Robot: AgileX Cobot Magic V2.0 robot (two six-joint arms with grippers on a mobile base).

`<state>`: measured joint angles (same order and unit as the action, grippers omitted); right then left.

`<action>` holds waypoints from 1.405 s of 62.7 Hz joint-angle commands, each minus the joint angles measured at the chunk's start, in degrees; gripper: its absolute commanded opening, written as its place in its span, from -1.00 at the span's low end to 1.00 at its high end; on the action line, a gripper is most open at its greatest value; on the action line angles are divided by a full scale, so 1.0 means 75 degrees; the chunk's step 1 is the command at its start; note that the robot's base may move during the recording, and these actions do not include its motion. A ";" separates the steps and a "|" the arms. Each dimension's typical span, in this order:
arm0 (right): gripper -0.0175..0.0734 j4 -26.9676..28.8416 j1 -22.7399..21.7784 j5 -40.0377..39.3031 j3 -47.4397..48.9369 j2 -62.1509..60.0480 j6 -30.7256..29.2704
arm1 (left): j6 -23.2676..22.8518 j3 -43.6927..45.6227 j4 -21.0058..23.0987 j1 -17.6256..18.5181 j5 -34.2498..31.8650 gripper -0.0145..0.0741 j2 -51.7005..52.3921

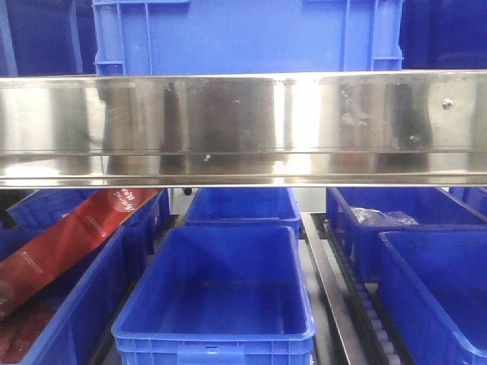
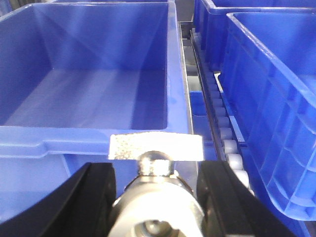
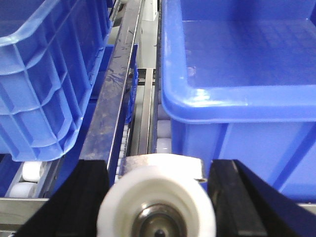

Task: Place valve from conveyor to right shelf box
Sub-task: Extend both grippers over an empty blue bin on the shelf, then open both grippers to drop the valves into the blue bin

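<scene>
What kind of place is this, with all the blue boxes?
Probably a warehouse or factory storeroom: rows of blue plastic bins sit on roller tracks under a shiny steel shelf beam.

Left tool (image 2: 155, 170), right tool (image 3: 159, 170) — both clamped

From the front, the steel rail (image 1: 243, 129) hides the rear box's (image 1: 242, 205) far end from me. The top box (image 1: 243, 34) runs off the upper edge, the red bag (image 1: 68, 236) off the left. Up close, the valve (image 2: 157, 197) and the white wheel (image 3: 157, 207) are blurred and cut off at the bottom.
</scene>
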<state>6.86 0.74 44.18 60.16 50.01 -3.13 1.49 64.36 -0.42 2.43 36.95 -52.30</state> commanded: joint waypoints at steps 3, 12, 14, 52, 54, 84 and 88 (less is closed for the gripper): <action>-0.98 -0.0012 -0.0030 -0.0536 0.0062 -0.0072 -0.0002 | -0.0007 0.0097 0.0008 0.0028 -0.0457 -0.92 0.0057; -0.98 -0.0012 -0.0030 -0.0536 0.0062 -0.0072 -0.0002 | -0.0007 0.0097 0.0008 0.0028 -0.0430 -0.92 0.0057; -0.98 -0.0012 -0.0030 -0.0536 0.0062 -0.0072 -0.0002 | -0.0007 0.0097 0.0008 0.0028 -0.0430 -0.92 0.0057; -0.97 0.0060 0.1752 -0.0404 0.3197 0.1909 -0.0002 | -0.0021 0.3678 -0.0461 0.2701 0.0207 -0.92 -0.2809; -0.97 0.0060 0.1860 -0.0404 0.3452 0.2127 -0.0002 | -0.0021 0.3884 -0.0461 0.2838 0.0207 -0.92 -0.3077; -0.97 0.0060 0.3113 -0.0430 0.7157 0.6023 -0.0002 | -0.0054 0.6313 0.0189 0.3590 0.0091 -0.92 -0.6148; -0.97 0.0060 0.3125 -0.0432 0.7223 0.6295 -0.0002 | -0.0054 0.6313 0.0189 0.3590 0.0091 -0.92 -0.6263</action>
<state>7.44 24.12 44.57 112.47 95.87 -3.13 1.40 110.52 0.43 29.06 40.42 -98.90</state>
